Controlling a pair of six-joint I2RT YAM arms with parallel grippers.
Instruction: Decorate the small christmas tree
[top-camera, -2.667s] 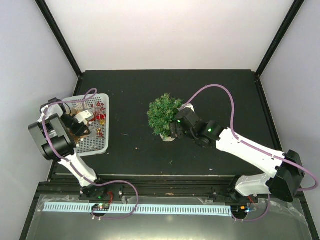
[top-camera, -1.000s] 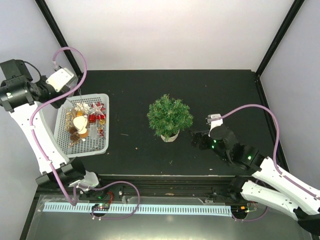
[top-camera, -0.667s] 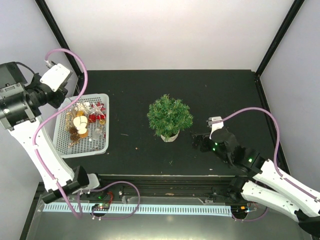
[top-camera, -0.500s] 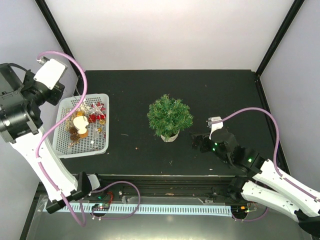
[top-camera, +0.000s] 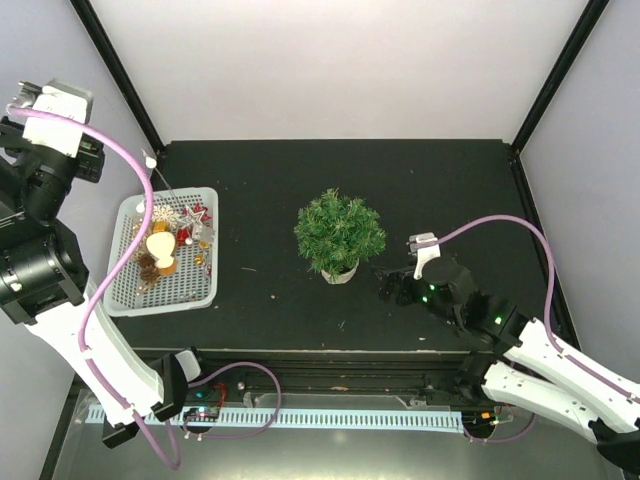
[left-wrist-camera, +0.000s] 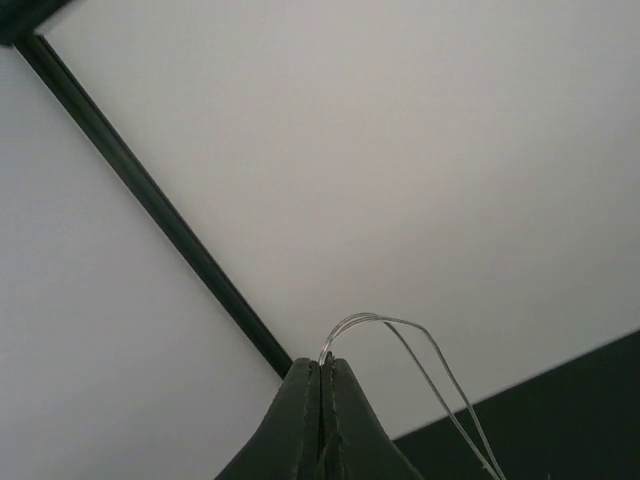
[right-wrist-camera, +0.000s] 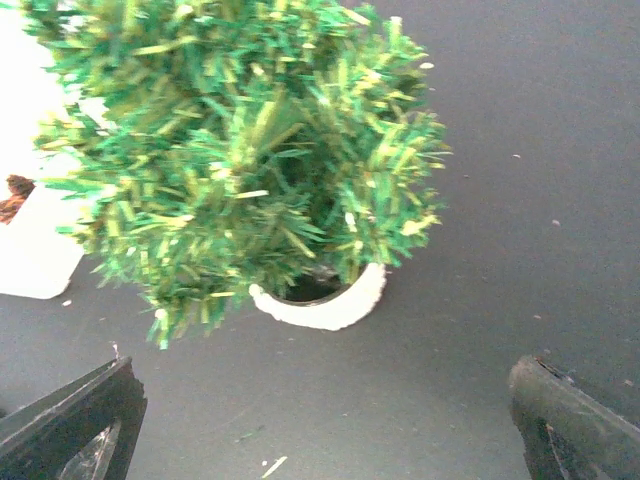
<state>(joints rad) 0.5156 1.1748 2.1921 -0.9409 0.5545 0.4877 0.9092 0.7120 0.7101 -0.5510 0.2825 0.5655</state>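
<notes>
The small christmas tree stands upright near the middle of the black surface, its long axis vertical and its tip pointing up at the overhead camera. It is a bushy mass of stiff green and yellow-green needles. The branches cover most of the round cream pot, leaving only its near rim in sight as a smooth crescent. The right pincer lies low just beside the tree on its right, facing it, with its dark fingers spread wide apart and nothing between them. Only their tips show at the bottom corners of the wrist view. Well to the left sits a white perforated basket holding a jumble of red, gold and cream ornaments too small to tell apart. High above the basket's far corner, the left pincer is pressed tight on a thin wire loop. The two fine strands of the loop run down out of the frame, and a small pale ornament hangs from them.
</notes>
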